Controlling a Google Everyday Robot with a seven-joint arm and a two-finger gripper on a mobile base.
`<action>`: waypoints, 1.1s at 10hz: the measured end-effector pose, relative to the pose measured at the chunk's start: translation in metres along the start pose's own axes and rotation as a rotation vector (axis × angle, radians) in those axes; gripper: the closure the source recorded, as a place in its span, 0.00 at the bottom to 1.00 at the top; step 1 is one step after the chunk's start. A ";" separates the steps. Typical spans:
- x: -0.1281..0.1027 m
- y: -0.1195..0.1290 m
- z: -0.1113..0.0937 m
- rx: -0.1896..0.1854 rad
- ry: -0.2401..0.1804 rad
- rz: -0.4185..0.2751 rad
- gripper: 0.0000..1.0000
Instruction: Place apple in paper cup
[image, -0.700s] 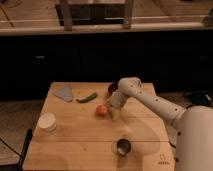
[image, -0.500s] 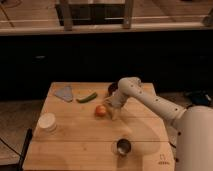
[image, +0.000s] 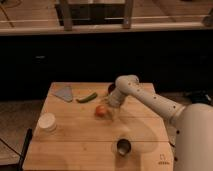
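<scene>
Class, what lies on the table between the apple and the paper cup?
Only bare table wood, seen in the camera view; the gripper is beside the apple.

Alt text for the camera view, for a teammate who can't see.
The end effector is close beside the apple on a wooden table; the paper cup stands near its left edge. A metal cup stands in front, a green vegetable behind.

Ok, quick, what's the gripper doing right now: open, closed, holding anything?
Gripper: down close beside the apple; it is open and holding nothing.
</scene>
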 end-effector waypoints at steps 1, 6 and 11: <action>-0.008 0.000 -0.004 -0.013 0.002 -0.025 0.20; -0.021 0.002 -0.002 -0.051 -0.003 -0.068 0.20; -0.019 -0.003 0.009 -0.066 -0.015 -0.071 0.51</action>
